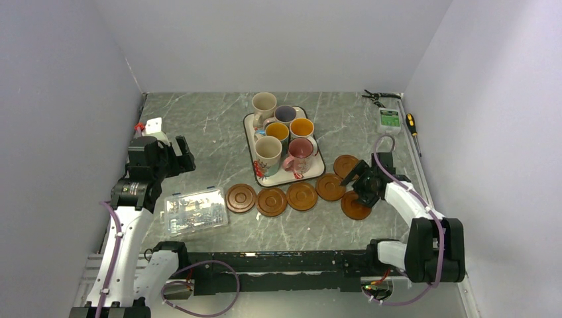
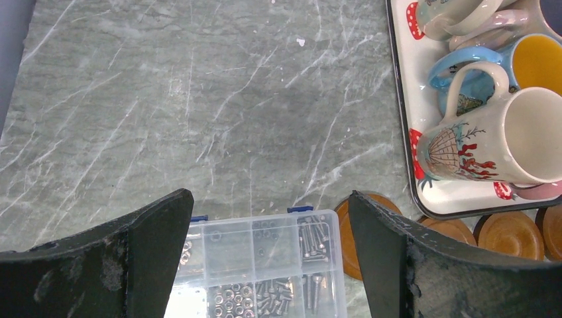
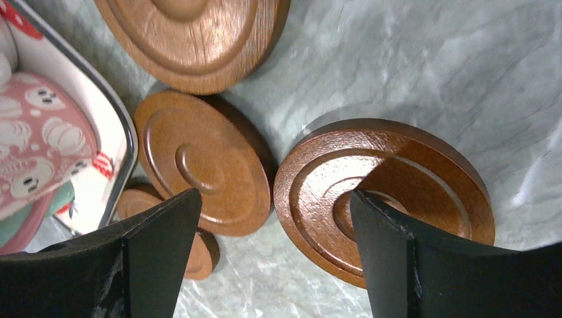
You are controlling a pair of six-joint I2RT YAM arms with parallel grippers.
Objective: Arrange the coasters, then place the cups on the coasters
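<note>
Over the marble table (image 1: 199, 126), right hand (image 3: 273, 195) hangs spread above a coaster (image 3: 371, 162); left hand (image 2: 270, 195) likewise spread.

We look down on a table (image 1: 199, 126) whose grey-green marbled top is veined with white. Three plain walls with a faint lavender tint rise from it. The back wall (image 1: 278, 40) stands along the table's far edge, the left wall (image 1: 59, 99) along its left edge and the right wall (image 1: 490, 93) along its right edge. At the table's near edge we see a metal strip (image 1: 298, 306). Soft, even light lies on the table, with faint shadows and a few pale glints.
</note>
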